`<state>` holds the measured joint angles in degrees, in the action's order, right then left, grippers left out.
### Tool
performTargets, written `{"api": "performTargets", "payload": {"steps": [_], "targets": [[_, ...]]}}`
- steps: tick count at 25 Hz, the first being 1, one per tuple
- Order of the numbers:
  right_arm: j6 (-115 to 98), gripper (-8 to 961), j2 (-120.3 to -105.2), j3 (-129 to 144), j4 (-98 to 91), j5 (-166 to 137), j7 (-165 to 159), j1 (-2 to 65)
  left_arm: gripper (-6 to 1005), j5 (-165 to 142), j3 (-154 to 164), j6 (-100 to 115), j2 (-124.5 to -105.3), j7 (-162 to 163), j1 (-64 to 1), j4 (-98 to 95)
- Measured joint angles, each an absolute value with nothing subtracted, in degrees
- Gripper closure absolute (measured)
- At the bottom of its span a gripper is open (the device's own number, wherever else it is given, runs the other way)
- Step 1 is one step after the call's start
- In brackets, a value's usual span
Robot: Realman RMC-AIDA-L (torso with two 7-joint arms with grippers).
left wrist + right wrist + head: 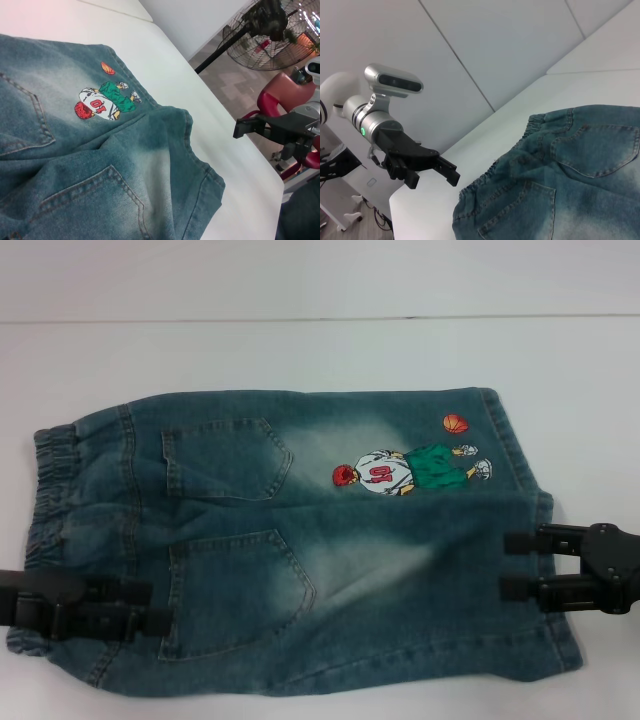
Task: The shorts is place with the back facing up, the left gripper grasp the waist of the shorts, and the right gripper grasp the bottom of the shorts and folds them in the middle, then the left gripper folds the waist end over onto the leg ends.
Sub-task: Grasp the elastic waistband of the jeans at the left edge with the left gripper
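The denim shorts (300, 540) lie flat on the white table, back up, with two back pockets and an embroidered basketball player (410, 470) showing. The elastic waist (50, 490) is at the left and the leg ends (545, 640) at the right. My left gripper (160, 606) hovers over the near waist corner, open, with nothing between its fingers; the right wrist view shows the left gripper (445, 172) just off the waist edge. My right gripper (505, 565) is open over the near leg hem, and the left wrist view shows the right gripper (250, 127) above the table beside the hem.
The white table (320, 350) extends behind the shorts, with a seam line running across it. Its near edge lies close below the shorts. Beyond the table's end, a standing fan (265, 30) and a red chair (285, 92) stand on the floor.
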<state>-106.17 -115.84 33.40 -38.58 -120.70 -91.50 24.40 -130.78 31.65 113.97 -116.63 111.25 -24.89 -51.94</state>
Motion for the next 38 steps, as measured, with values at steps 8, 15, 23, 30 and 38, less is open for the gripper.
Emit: {"api": "performTargets", "payload": {"steps": [8, 15, 23, 30, 38], "targets": [[-105.82, 38, -115.84, 33.4, -38.58, -121.18, -91.58, 24.77, 103, -130.79, 31.64, 113.95, -116.57, 111.38, -24.98, -51.94], [-105.63, 38, -115.84, 33.4, -38.58, -121.21, -91.58, 25.1, 108, -136.39, 29.67, 113.55, -115.01, 121.93, -26.82, -53.64], [-105.94, 40, -115.84, 34.15, -38.63, -121.21, -91.58, 25.61, 115, -147.56, 25.96, 113.0, -112.65, 136.71, -30.01, -57.5], [-105.47, 39, -115.84, 34.92, -39.06, -121.2, -91.37, 25.67, 120, -158.81, 26.42, 107.03, -112.34, 143.57, -32.05, -57.49], [-105.38, 38, -115.5, 35.01, -39.18, -121.2, -91.46, 25.76, 126, -162.42, 29.55, 103.14, -112.82, 146.42, -32.73, -56.15]]}}
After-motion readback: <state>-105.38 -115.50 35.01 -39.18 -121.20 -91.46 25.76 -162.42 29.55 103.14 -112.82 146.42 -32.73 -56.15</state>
